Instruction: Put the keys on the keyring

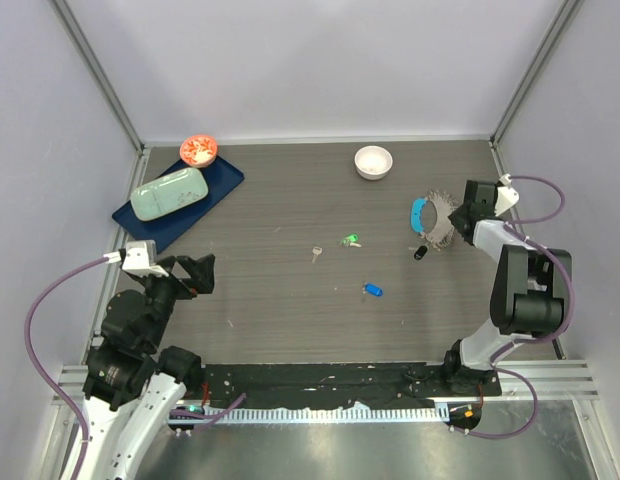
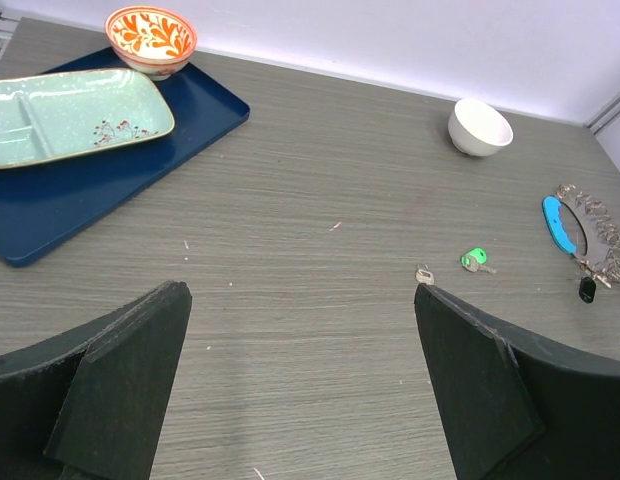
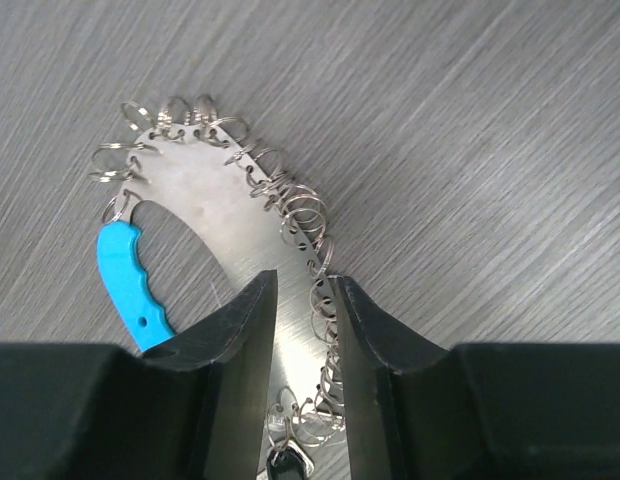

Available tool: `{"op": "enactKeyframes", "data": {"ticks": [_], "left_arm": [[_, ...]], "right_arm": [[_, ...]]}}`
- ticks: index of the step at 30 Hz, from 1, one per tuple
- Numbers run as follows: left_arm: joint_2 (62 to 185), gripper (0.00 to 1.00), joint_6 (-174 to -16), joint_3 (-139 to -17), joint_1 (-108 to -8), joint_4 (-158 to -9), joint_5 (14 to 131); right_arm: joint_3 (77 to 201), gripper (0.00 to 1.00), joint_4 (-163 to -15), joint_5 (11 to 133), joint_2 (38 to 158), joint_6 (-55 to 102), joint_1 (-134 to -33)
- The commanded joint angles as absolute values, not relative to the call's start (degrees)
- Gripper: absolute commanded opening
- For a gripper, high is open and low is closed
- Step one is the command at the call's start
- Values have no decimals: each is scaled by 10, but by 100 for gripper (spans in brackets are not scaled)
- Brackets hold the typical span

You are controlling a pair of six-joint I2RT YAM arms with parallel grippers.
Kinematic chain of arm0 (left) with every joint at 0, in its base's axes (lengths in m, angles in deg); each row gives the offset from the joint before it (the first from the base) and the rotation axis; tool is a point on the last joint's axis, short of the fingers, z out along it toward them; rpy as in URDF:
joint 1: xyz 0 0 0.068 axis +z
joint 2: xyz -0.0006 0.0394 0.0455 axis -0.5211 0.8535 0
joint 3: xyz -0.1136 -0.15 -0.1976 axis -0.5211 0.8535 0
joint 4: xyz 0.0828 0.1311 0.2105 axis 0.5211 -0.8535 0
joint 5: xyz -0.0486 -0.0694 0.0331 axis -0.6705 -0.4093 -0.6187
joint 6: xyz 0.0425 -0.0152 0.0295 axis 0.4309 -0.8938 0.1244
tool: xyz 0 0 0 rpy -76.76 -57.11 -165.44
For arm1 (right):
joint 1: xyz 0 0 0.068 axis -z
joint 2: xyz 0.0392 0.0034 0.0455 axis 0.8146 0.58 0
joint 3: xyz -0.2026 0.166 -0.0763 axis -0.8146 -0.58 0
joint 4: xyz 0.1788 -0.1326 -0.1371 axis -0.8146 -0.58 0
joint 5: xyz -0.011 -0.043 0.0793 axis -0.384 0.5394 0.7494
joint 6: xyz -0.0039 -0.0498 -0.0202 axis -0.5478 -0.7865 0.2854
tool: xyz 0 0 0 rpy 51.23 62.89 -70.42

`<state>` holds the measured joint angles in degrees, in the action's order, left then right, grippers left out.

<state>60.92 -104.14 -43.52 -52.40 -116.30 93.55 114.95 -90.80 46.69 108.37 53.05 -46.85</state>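
Observation:
The keyring [image 3: 225, 205] is a curved silvery strip edged with many small wire rings, with a light-blue plastic strip [image 3: 128, 280]. It lies at the right of the table [image 1: 437, 215]. My right gripper [image 3: 305, 280] is part open over its strip and rings. A black-headed key [image 3: 290, 468] hangs on a ring at its near end [image 1: 419, 252]. Loose on the table are a silver key [image 1: 316, 253], a green key [image 1: 351, 239] and a blue key [image 1: 372, 290]. My left gripper [image 2: 298, 292] is open and empty, above bare table at the left [image 1: 195, 272].
A dark blue tray [image 1: 222, 180] at the back left holds a pale green plate [image 1: 168, 193] and an orange patterned bowl [image 1: 198, 150]. A white bowl [image 1: 373, 161] stands at the back centre. Grey walls close in the table on three sides.

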Motion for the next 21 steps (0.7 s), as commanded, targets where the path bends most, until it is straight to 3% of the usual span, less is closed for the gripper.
{"op": "enactKeyframes", "data": {"ticks": [1, 9, 21], "left_arm": [[602, 100, -1036, -434, -525, -1157, 936], [603, 100, -1036, -434, -525, -1157, 937], [608, 100, -1036, -434, -525, -1157, 937]], "right_arm": [[1145, 35, -852, 471, 1101, 596, -457], [1141, 29, -821, 474, 1137, 615, -451], [1131, 28, -819, 479, 1145, 622, -446]]}}
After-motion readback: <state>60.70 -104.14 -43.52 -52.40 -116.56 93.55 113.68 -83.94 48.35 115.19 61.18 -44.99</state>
